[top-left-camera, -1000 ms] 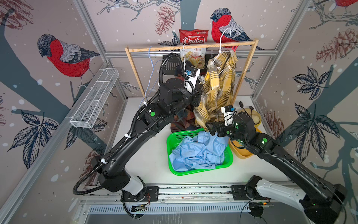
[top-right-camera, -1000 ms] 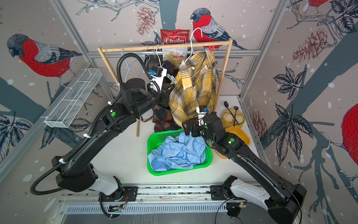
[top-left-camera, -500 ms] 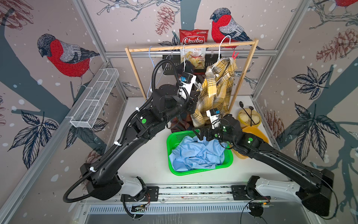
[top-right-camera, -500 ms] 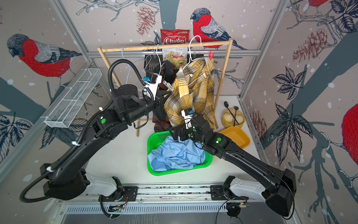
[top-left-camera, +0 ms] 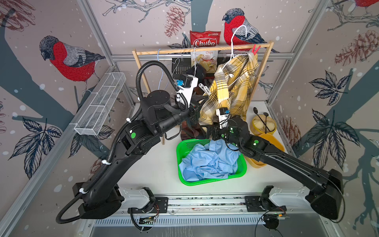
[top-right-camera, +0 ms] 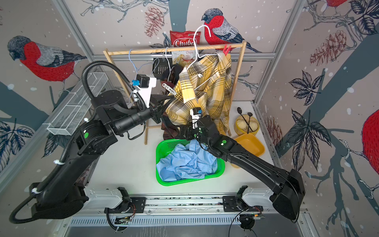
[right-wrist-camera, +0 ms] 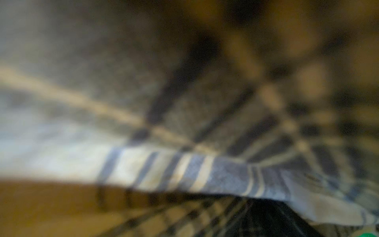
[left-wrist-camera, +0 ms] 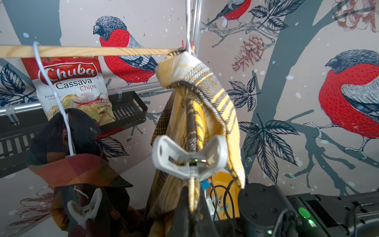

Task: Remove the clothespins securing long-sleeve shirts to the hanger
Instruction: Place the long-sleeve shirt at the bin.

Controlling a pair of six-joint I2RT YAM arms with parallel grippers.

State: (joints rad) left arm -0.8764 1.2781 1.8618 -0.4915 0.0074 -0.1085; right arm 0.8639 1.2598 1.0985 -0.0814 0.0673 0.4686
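Your left fingers (left-wrist-camera: pixel 188 207) pinch the soft plaid shirt (top-left-camera: pixel 235 92) just under a white plastic clothespin (left-wrist-camera: pixel 189 158). Right fingers (top-left-camera: pixel 211 132) are spread beneath its hem. Red clothespin (top-left-camera: pixel 255 49) at the shirt's 1 o'clock, by the wooden rail (top-left-camera: pixel 174 51). White bench (top-left-camera: pixel 155 164). Green mesh basket (top-left-camera: pixel 213 180) at 6 o'clock holds a crumpled blue shirt (top-left-camera: pixel 207 162).

We've got a white table (top-left-camera: pixel 155 164): green basket (top-left-camera: pixel 178 152) centre, yellow tray (top-left-camera: pixel 275 142) at 3 o'clock, yellow bowl (top-left-camera: pixel 254 125) at 2, wooden rack (top-left-camera: pixel 176 51) at 12.

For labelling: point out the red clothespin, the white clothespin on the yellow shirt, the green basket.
red clothespin (top-left-camera: pixel 254 50), in a top view, its body
white clothespin (left-wrist-camera: pixel 191 161), left wrist view, its spring
green basket (top-left-camera: pixel 213 180), in a top view, front wall
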